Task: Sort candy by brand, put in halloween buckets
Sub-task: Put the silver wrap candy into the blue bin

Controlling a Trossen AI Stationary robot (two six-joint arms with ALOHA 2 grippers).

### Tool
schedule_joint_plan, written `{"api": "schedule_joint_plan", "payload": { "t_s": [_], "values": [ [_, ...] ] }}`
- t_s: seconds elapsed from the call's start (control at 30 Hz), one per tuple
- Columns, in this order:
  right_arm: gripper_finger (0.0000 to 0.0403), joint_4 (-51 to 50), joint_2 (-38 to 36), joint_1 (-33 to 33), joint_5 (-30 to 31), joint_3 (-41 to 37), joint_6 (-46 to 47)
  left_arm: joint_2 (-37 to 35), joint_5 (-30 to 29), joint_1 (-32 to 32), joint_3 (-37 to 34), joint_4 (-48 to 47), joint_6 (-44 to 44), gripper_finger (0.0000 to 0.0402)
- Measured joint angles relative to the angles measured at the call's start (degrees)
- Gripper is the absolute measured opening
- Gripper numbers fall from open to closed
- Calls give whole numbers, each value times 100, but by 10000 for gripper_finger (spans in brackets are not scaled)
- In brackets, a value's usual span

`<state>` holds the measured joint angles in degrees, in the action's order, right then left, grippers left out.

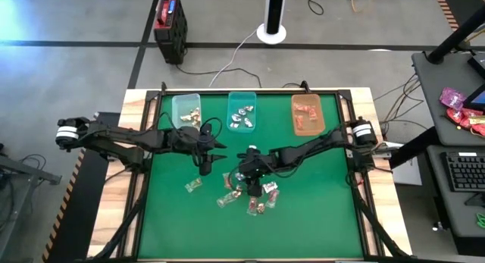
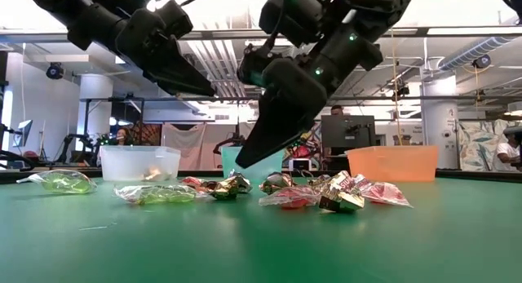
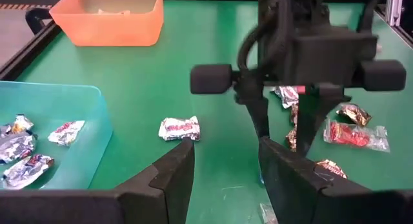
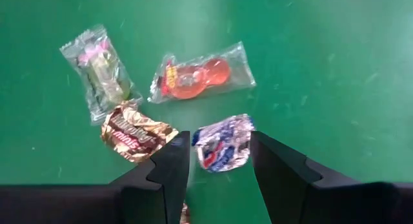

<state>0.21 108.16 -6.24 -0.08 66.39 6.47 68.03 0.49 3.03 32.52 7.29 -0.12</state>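
Two fingers of your right end effector (image 4: 216,156) straddle a silvery-blue wrapped candy (image 4: 223,142) lying on the green tabletop (image 4: 322,69); they stand apart, and you cannot tell whether they touch the wrapper. Just beside it lie a gold-brown candy (image 4: 134,132), a clear-wrapped red candy (image 4: 197,73) and a clear-wrapped green candy (image 4: 100,72). Your left end effector (image 3: 226,162) hangs open and empty near the teal bucket (image 1: 242,111), which holds silver pieces. The pale clear bucket (image 1: 186,110) and the orange bucket (image 1: 308,114) flank it.
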Motion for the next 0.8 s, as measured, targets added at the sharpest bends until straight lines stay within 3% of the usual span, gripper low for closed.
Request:
{"api": "schedule_joint_plan", "payload": {
  "t_s": [0.4, 0.5, 0.67, 0.8],
  "values": [
    [144, 134, 356, -40, 26, 72, 196, -334, -448, 2, 26, -131, 13, 157],
    [116, 160, 372, -42, 30, 72, 192, -343, -450, 2, 26, -118, 2, 157],
    [34, 154, 331, -40, 116, 72, 75, -346, -450, 2, 24, -91, 0, 157],
    [25, -7, 118, -36, 133, 72, -62, -346, -450, 2, 10, -103, 0, 157]
  ]
}}
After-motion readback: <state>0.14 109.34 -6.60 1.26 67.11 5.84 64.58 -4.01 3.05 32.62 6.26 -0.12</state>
